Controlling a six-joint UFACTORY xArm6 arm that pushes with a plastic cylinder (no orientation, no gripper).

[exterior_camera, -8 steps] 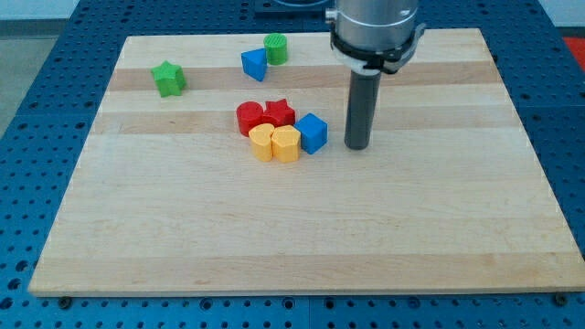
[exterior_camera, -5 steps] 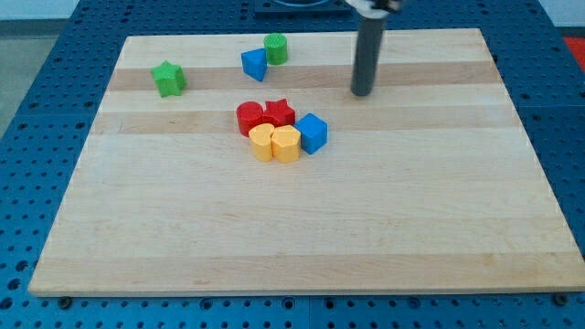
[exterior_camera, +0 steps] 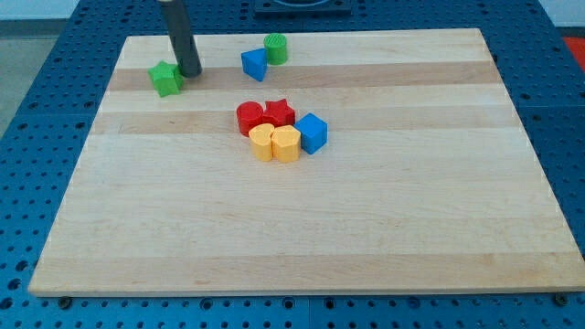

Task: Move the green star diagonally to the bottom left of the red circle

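Note:
The green star (exterior_camera: pixel 166 79) lies near the board's top left. My tip (exterior_camera: pixel 190 74) stands just to the star's right, close against its upper right side. The red circle (exterior_camera: pixel 249 118) sits at the left of a cluster near the board's middle, below and to the right of the star. The rod rises out of the view's top.
A red star (exterior_camera: pixel 280 113), a blue cube (exterior_camera: pixel 312 132) and two yellow blocks (exterior_camera: pixel 262 143) (exterior_camera: pixel 286 144) crowd the red circle. A blue triangle (exterior_camera: pixel 253 64) and a green cylinder (exterior_camera: pixel 276 47) lie at the top. The wooden board (exterior_camera: pixel 302 228) sits on a blue pegboard.
My tip has swept from right of the blue cube up and far left across the board to the green star's right side. The star has shifted slightly left; no other block has visibly moved.

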